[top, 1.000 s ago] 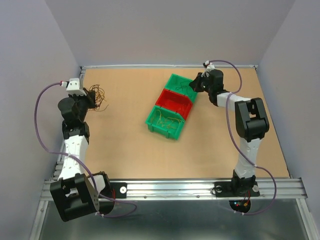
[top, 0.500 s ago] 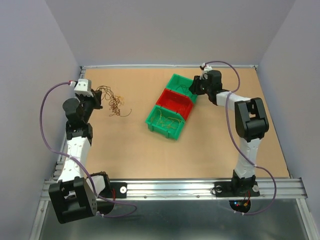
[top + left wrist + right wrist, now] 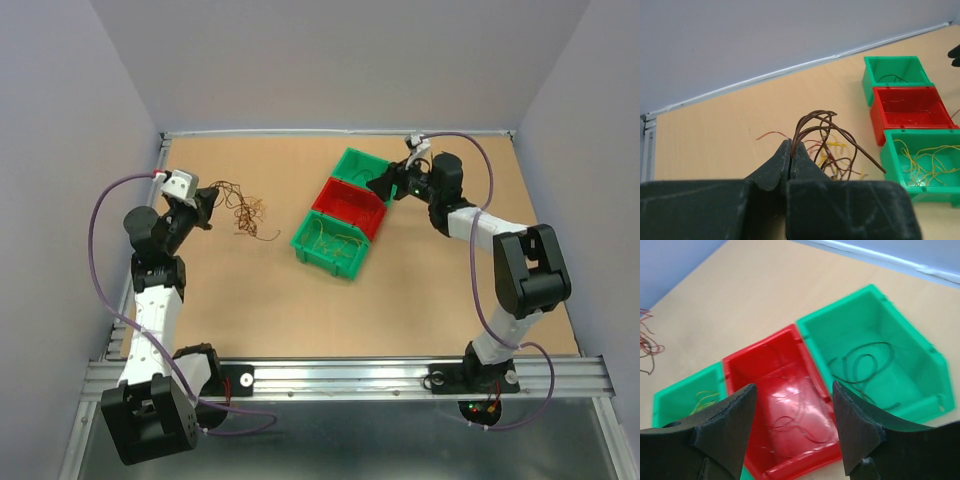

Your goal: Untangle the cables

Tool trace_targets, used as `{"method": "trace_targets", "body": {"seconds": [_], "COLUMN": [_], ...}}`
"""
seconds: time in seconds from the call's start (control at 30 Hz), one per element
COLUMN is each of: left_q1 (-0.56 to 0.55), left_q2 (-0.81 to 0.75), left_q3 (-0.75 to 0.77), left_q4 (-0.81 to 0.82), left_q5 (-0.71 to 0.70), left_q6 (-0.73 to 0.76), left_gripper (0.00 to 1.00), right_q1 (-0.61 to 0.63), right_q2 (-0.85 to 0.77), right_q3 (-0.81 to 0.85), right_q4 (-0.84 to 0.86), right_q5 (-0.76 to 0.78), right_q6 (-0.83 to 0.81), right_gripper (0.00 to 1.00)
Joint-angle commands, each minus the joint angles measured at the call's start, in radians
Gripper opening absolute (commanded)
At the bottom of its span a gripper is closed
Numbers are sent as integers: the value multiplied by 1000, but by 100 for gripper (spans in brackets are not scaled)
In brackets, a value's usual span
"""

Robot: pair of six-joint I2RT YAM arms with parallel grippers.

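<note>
A tangled clump of cables (image 3: 249, 214), brown, red and yellow, hangs from my left gripper over the table's left half. My left gripper (image 3: 205, 206) is shut on brown strands (image 3: 812, 120) that arch up out of the clump (image 3: 835, 152); the jaws of this gripper (image 3: 791, 148) stand pressed together. Over the red bin hangs my right gripper (image 3: 793, 385), open and with nothing in it, shown also in the top view (image 3: 385, 183). A dark cable (image 3: 865, 362) lies coiled in the far green bin. Thin red strands (image 3: 790, 422) lie in the red bin, yellow ones (image 3: 920, 160) in the near green bin.
Three small bins stand in a diagonal row mid-table: far green bin (image 3: 350, 153), red bin (image 3: 330, 188) and near green bin (image 3: 325, 262). White walls and a rail close in the back and left edges of the table (image 3: 300, 320).
My left gripper has swung right, towards the table's middle, and drawn the cable clump with it. The right gripper has gone from shut to open and pulled back over the bins.
</note>
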Motion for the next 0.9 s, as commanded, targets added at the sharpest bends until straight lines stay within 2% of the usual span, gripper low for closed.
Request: {"method": "trace_targets", "body": {"seconds": [0.0,0.27,0.4,0.63,0.77,0.87], "left_q1": [-8,-27,-36,-56,-65,-71], "left_q2": [-45,-60,-79,-113,-128,-126], "left_q3": [-10,-22,-28,-42,-48,-51], "left_q4": [57,57,56,56,46,40], "left_q5": [83,228,268,314,311,327], "left_q6": [31,66,80,86,105,111], "left_gripper": [0,0,0,0,0,0], "right_q1": [75,290,350,414,485,511], "right_q2": [-68,-83,-48,21,44,62], "right_q3": [-62,-41,-12,42,54,75], "right_q4": [183,214,263,309,310,310], "right_q5": [-172,-180,-167,-198,-175,-167], "right_q6": [-50,-130,-116,-111,-175,-185], "right_gripper": [68,70,66,66,77,79]}}
